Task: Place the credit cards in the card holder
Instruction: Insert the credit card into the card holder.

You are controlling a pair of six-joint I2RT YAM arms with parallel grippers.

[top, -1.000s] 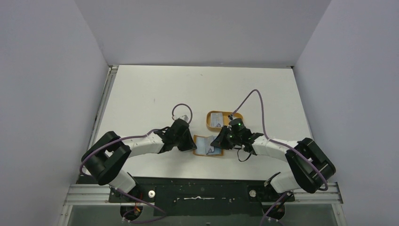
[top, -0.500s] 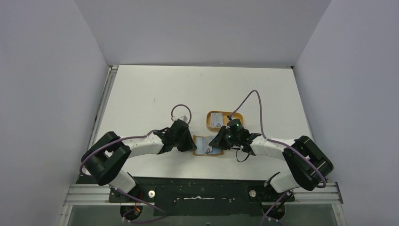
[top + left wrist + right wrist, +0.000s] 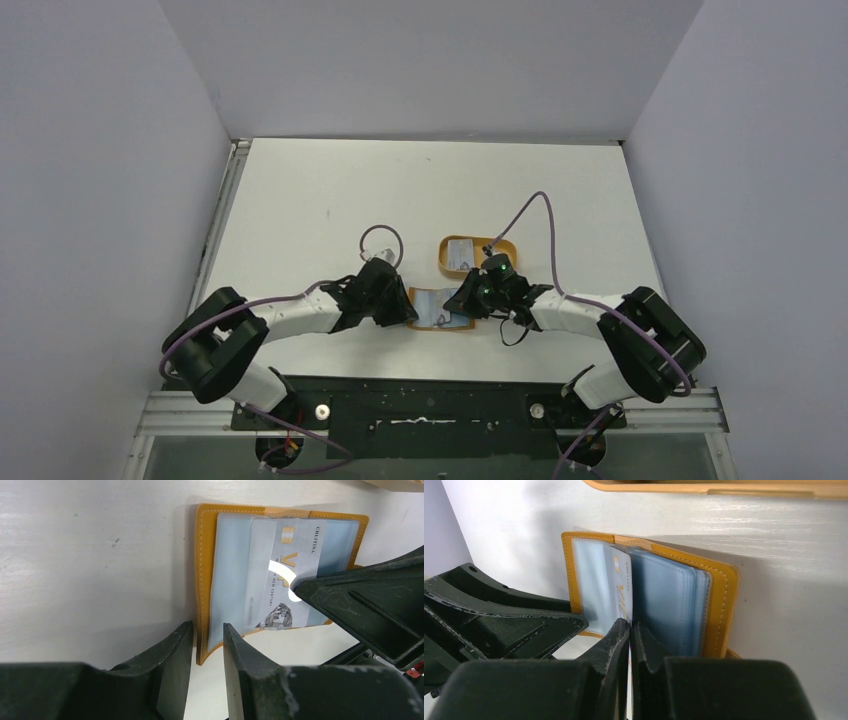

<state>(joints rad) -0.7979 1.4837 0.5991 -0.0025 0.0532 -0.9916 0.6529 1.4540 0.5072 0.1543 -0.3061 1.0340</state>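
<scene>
1. Top view: the card holder [image 3: 440, 309] lies open on the table [image 3: 330, 200], just on the arms' side of the orange tray [image 3: 441, 258]. The left gripper [image 3: 402, 312] is at its left edge and the right gripper [image 3: 463, 300] at its right.
2. Left wrist: your left fingers [image 3: 170, 660] are slightly parted. The holder's near corner is in the gap, not clamped.
3. Right wrist: your right fingers [image 3: 614, 645] are pinched shut on the silver credit card [image 3: 621, 590], which stands between the holder's clear sleeves.

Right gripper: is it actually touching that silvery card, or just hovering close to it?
Touching. The right wrist view shows the right gripper with its jaws closed on the near edge of the card, over the open holder.
</scene>
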